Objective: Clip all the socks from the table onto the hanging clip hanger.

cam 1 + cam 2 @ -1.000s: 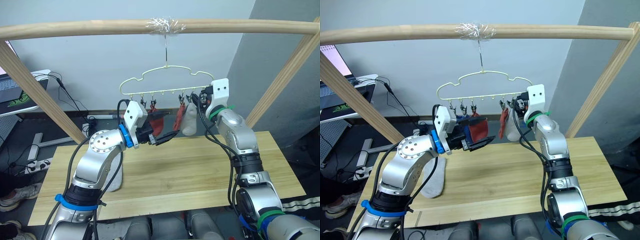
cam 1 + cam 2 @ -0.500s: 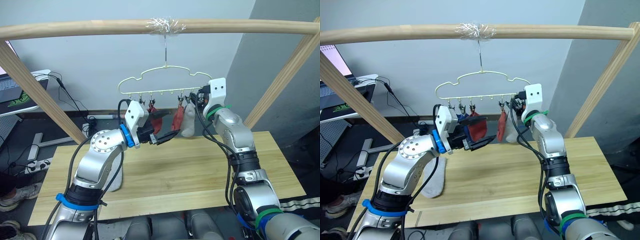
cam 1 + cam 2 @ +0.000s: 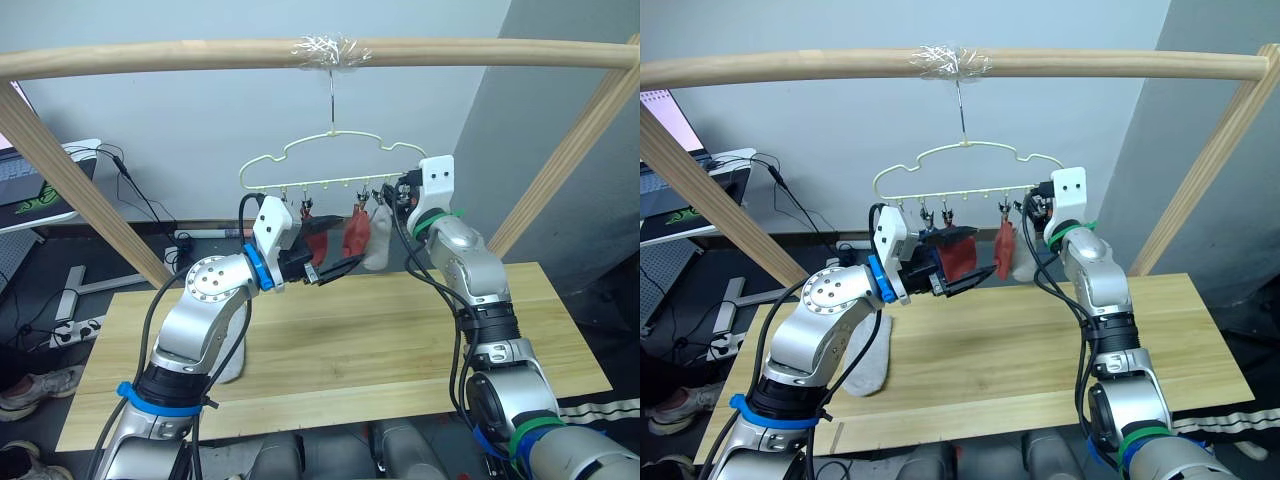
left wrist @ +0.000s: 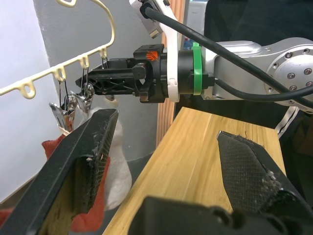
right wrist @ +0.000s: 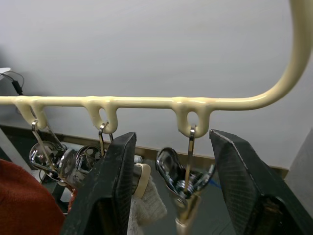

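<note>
- Since a second ago, the left claw (image 3: 335, 268) is sitting slightly higher and closer under the pale yellow wavy wire clip hanger (image 3: 330, 160), while the right claw (image 4: 93, 78) is holding almost the same place at the hanger's right end.
- Left claw is gaping wide with nothing between its black fingers (image 4: 88, 147), as the left wrist view shows; the blue fabric and rust red sock (image 3: 958, 255) are hanging just behind it, near but not pinched.
- Right claw is also spread, its fingers (image 5: 115, 186) straddling the small grey metal clips (image 5: 178, 171) under the hanger's rail without pressing them — a pale grey sock (image 3: 378, 245) is hanging just below.
- One light grey ankle sock (image 3: 870, 360) is lying on the light wooden plank surface (image 3: 400, 340) at the robot's left, well below both claws and partly hidden by the left arm.
- Risk, in my judgement: the hanger is dangling freely from one hook, so a nudge from either claw is likely to set it swinging, and a clip squeezed by mistake could be dropping a sock already hung.
- Another risk — the left claw brushing the red sock and tugging it loose.
</note>
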Motion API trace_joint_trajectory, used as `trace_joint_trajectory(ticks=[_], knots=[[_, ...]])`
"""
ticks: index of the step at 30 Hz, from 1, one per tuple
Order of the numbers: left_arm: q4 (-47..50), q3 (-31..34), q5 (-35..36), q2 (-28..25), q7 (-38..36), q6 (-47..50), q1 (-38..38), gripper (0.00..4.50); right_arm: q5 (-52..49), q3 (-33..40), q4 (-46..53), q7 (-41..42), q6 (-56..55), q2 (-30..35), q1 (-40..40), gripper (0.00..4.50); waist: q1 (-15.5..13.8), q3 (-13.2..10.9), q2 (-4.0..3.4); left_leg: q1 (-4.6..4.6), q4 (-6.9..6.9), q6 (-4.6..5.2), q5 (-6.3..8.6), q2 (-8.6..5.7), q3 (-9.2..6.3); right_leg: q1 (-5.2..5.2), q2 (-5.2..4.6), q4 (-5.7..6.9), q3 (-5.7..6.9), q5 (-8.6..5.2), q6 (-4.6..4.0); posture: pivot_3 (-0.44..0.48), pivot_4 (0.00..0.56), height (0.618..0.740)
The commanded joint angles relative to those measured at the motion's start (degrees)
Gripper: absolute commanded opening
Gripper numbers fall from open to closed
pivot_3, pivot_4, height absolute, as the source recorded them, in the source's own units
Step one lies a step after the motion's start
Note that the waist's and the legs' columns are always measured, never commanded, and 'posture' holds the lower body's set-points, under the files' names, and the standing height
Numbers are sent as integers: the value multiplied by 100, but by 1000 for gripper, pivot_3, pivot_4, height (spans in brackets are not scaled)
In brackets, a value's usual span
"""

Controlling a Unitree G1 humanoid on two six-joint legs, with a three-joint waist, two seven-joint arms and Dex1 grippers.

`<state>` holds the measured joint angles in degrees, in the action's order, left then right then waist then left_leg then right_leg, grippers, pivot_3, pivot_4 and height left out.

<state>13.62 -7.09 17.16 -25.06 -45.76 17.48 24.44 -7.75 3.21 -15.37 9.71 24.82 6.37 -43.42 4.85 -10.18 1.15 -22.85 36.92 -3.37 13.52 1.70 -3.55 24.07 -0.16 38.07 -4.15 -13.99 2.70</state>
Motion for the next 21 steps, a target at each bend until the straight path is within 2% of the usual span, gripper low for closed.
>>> trace_joint_trajectory(ticks=[1, 15, 21], knots=[[212, -11, 2, -20, -7, -37, 95, 3710, -2, 60, 348, -80, -130, 14, 19, 2484, 0, 0, 0, 0, 0, 0, 0, 0, 0, 0, 0, 0, 0, 0, 0, -28, 143, 737], [194, -7, -35, -16, 11, -39, 139, 3710, -84, 160, 222, -331, -98, -182, -74, 2484, 0, 0, 0, 0, 0, 0, 0, 0, 0, 0, 0, 0, 0, 0, 0, -22, 140, 737], [192, -3, -26, -19, -6, -49, 145, 3710, -64, 82, 611, -237, 6, -122, 199, 2484, -2, 0, 0, 0, 0, 0, 0, 0, 0, 0, 0, 0, 0, -1, 1, -22, 140, 737]])
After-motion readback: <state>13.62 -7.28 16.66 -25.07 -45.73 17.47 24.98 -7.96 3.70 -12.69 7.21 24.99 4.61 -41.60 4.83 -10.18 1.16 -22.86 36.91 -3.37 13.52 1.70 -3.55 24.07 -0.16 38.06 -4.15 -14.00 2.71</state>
